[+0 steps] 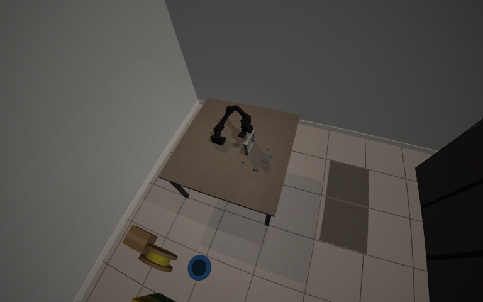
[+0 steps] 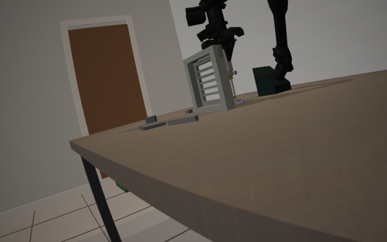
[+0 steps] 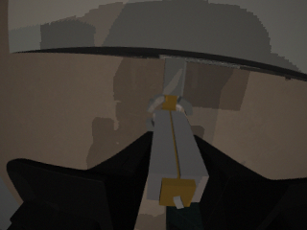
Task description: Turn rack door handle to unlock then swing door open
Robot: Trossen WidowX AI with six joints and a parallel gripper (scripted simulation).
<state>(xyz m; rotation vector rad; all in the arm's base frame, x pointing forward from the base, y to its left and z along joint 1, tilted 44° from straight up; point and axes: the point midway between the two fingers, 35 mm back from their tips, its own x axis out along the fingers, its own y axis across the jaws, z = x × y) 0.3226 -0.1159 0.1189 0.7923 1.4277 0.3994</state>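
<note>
The grey rack frame (image 1: pixel 246 149) (image 2: pixel 225 85) (image 3: pixel 192 29) stands upright on the table (image 1: pixel 213 167) (image 2: pixel 285 136). The slatted door (image 2: pixel 212 102) sits inside the frame and looks closed. The upright handle (image 3: pixel 163 153) (image 2: pixel 230 66) is on the arm's side of the door. Its two grey halves are pressed close, with a thin yellow line between them. My gripper (image 3: pixel 171 138) points down and is shut on the handle, one dark finger on each side. The fingers partly hide the handle in the exterior view. The handle still points straight out from the frame in the wrist view.
Beyond the frame lie a thin bar (image 1: pixel 267 146) (image 2: pixel 183 120) and a flat grey plate (image 1: pixel 266 158) (image 2: pixel 153 125). A small block (image 1: pixel 255 168) and a tiny piece (image 1: pixel 242 162) lie toward the table's near side. The arm's base (image 1: pixel 217 139) (image 2: pixel 266 82) stands on the handle side.
</note>
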